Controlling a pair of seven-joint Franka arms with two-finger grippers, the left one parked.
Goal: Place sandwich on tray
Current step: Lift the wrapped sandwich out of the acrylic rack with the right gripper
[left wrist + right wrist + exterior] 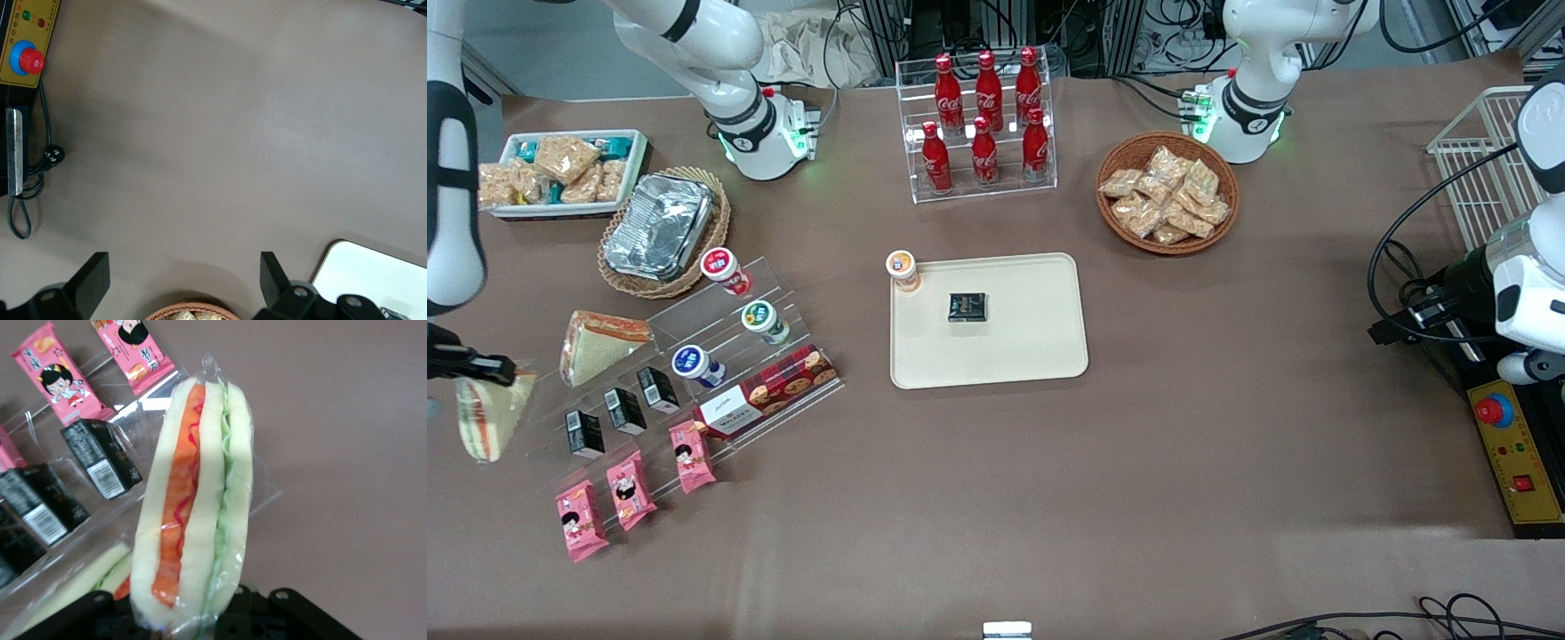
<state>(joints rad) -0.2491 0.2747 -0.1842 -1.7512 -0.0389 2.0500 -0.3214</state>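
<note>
My right gripper (498, 372) is shut on the sandwich (487, 418), a clear-wrapped white-bread wedge. It holds the sandwich by its top edge, lifted above the table at the working arm's end. In the right wrist view the sandwich (197, 513) shows its orange filling and green lettuce edge, clamped in the gripper (193, 621). The cream-beige tray (1040, 356) lies flat at the table's middle, well away from the gripper. A small black box (967, 306) lies on it and a yogurt cup (903, 269) stands at its corner. A tray corner shows in the left wrist view (373, 273).
A second sandwich with a red-orange edge (600, 342) leans on the clear stepped rack (694, 391) beside the gripper, among black boxes, pink snack packs, yogurt cups and a cookie box (769, 391). A foil container (660, 227), a white snack bin (560, 173), cola bottles (983, 120) and a wicker basket (1168, 191) stand farther from the camera.
</note>
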